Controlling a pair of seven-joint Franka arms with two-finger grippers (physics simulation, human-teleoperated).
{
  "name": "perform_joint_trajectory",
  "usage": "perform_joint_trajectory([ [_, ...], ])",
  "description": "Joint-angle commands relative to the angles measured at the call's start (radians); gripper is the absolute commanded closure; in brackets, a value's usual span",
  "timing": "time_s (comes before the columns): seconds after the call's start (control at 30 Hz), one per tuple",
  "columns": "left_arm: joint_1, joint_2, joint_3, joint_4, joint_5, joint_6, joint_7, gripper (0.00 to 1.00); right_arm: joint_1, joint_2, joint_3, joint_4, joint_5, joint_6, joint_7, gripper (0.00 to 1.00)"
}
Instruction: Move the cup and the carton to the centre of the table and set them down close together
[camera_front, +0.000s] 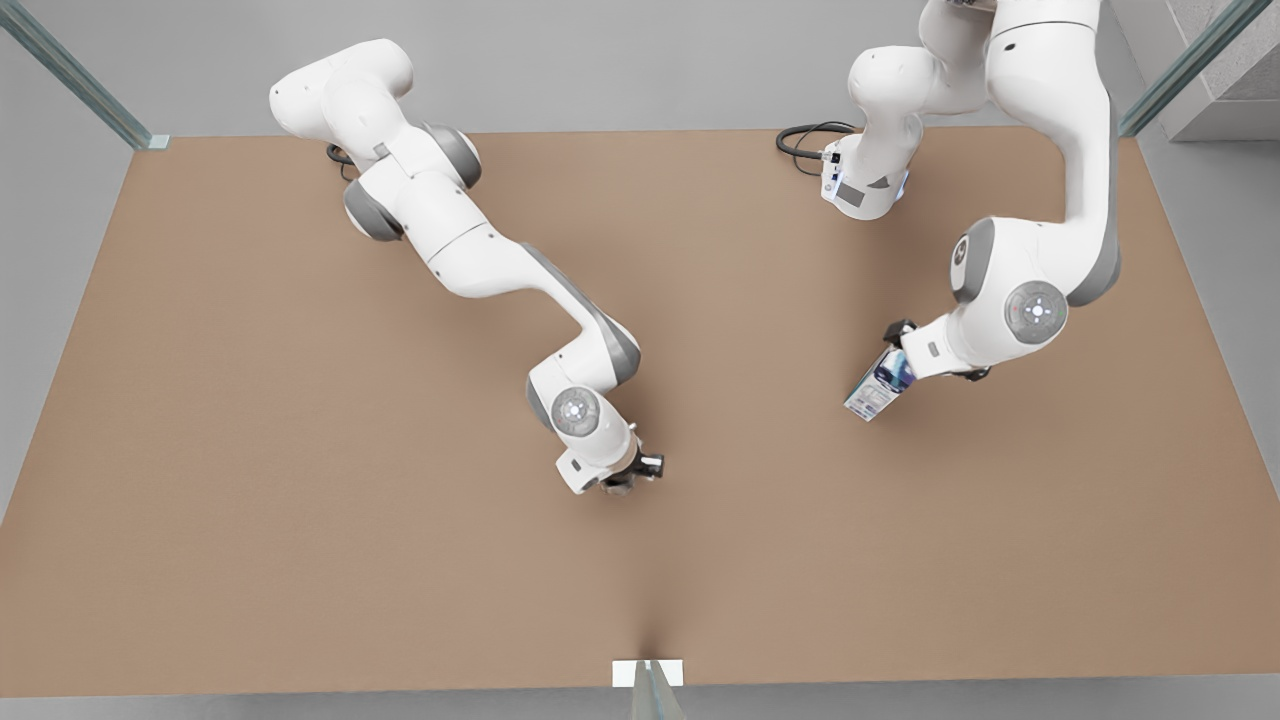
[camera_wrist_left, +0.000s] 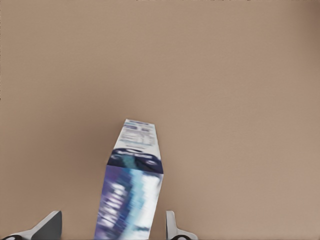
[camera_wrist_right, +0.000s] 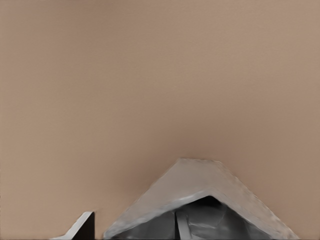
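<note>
Brown table, two arms over it. Left gripper open around carton, not lifted, at 3 o'clock from table centre. Right gripper holds cup between its fingers, near centre, at 6 o'clock.

Bare table between the two arms (carton resting beside it).
</note>
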Motion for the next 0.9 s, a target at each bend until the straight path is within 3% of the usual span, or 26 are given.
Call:
perform_joint_trajectory([
  [0.0,-0.003,0.000,0.000,-0.011,0.000,0.015,0.000,0.00,0.000,0.001,0.000,0.000,0.000,0.000,0.000,0.14],
  [0.07,-0.005,0.000,0.000,-0.038,0.001,0.060,0.000,0.00,0.000,0.000,0.000,0.000,-0.006,-0.003,0.000,0.00],
  [0.5,-0.006,0.020,0.000,-0.062,0.000,0.075,-0.005,0.00,-0.012,-0.106,-0.003,-0.005,-0.026,-0.144,-0.018,0.00],
  [0.7,-0.006,0.046,0.000,-0.087,0.000,0.080,-0.006,0.00,-0.094,-0.180,0.000,-0.020,-0.015,-0.238,-0.117,0.00],
  [0.8,-0.006,0.051,0.000,-0.094,0.000,0.077,-0.014,0.00,-0.164,-0.318,-0.002,-0.172,-0.025,-0.242,-0.216,0.00],
  [0.83,-0.006,0.051,0.001,-0.093,0.001,0.070,-0.014,0.29,-0.201,-0.352,-0.002,-0.199,-0.026,-0.276,-0.261,0.00],
  [0.87,-0.006,0.052,0.001,-0.093,0.001,0.070,-0.014,0.46,-0.221,-0.379,-0.006,-0.218,-0.031,-0.298,-0.265,0.00],
])
